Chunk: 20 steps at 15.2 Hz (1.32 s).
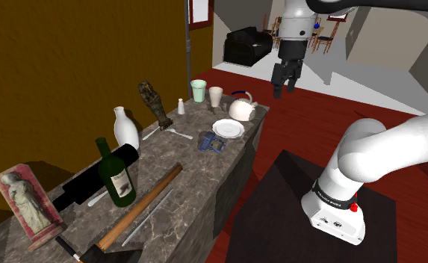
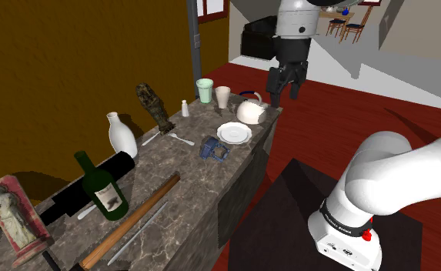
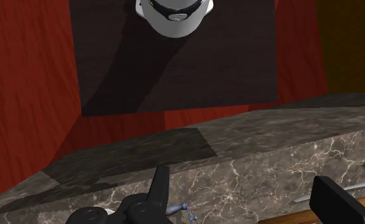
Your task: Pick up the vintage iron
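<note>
Closest in the shoulder view sits the dark box stand carrying the white arm, and beside it runs the long grey marble-patterned surface. About midway along that surface, near the edge on the stand's side, rests the vintage iron. It is drawn as a small dark blue object, and lies just beside a round white plate. The all-black two-finger gripper hangs in the air above and past the surface's far corner, well apart from the iron, with its fingers spread and empty.

From the second exterior view the iron lies just in front of the round white plate. The gripper hovers above it toward that view's right, jaws parted.

Through the wrist view the gripper shows two fingers standing apart with nothing between them, over the surface's long edge.

By my judgement nothing of the pick is done yet. The approach, the descent onto the handle, the closing and the lift are all left.
</note>
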### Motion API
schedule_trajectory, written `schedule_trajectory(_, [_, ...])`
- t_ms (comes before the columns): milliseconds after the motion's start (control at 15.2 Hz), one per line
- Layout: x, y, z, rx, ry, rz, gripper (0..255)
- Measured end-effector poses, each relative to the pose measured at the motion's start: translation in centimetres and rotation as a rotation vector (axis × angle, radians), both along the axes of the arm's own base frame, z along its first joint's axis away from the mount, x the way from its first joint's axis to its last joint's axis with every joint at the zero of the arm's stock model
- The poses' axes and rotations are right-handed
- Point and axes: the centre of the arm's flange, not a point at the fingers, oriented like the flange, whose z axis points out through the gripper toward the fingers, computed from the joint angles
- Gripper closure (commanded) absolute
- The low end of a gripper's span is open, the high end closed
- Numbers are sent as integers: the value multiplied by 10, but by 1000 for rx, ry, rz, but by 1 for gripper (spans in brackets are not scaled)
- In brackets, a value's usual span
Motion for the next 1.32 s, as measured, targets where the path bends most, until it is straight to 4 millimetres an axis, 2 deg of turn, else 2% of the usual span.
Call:
schedule_trajectory(132, [2, 0, -5, 1, -3, 0, 0])
schedule_trajectory(264, [11, -4, -23, 2, -16, 1, 0])
schedule_trajectory(924, [68, -8, -131, 14, -100, 4, 0])
schedule_trajectory(1320, [110, -13, -195, 21, -153, 5, 0])
